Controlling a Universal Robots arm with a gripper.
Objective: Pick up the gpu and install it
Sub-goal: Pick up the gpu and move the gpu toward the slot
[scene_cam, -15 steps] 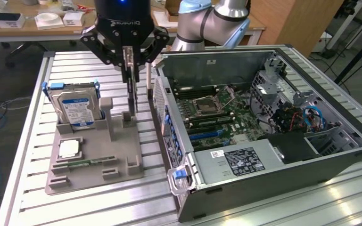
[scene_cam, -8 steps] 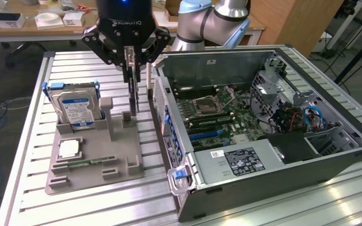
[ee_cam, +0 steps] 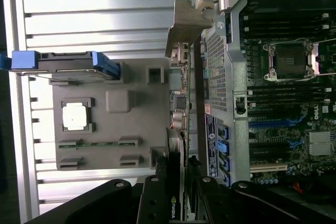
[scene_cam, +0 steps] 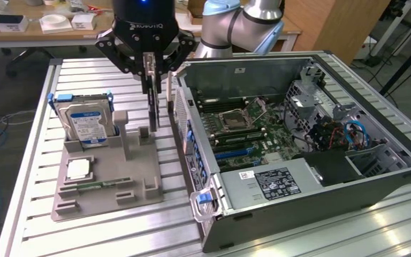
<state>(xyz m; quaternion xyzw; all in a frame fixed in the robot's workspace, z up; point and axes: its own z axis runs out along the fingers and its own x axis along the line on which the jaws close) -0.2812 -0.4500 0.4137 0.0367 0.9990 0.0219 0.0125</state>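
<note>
The gpu [scene_cam: 151, 101] is a thin dark card hanging on edge from my gripper [scene_cam: 150, 63], which is shut on its upper edge. Its lower end hangs in the air, clear of the grey parts stand [scene_cam: 109, 176]. It hangs just off the open computer case [scene_cam: 213, 214], on the exterior view's left of the case wall. In the wrist view the gpu [ee_cam: 179, 103] runs edge-on from my gripper [ee_cam: 178, 184] to its pale metal bracket [ee_cam: 184, 22], between the stand [ee_cam: 105, 129] and the case wall [ee_cam: 218, 77]. The motherboard [scene_cam: 252, 131] lies exposed inside.
A silver hard drive [scene_cam: 84, 126] with blue rails stands upright in the stand. A processor chip [scene_cam: 79, 168] and a green memory stick [scene_cam: 100, 184] lie in it too. The power supply [scene_cam: 277, 184] fills the case's near corner. All sits on a slatted metal table [scene_cam: 34, 160].
</note>
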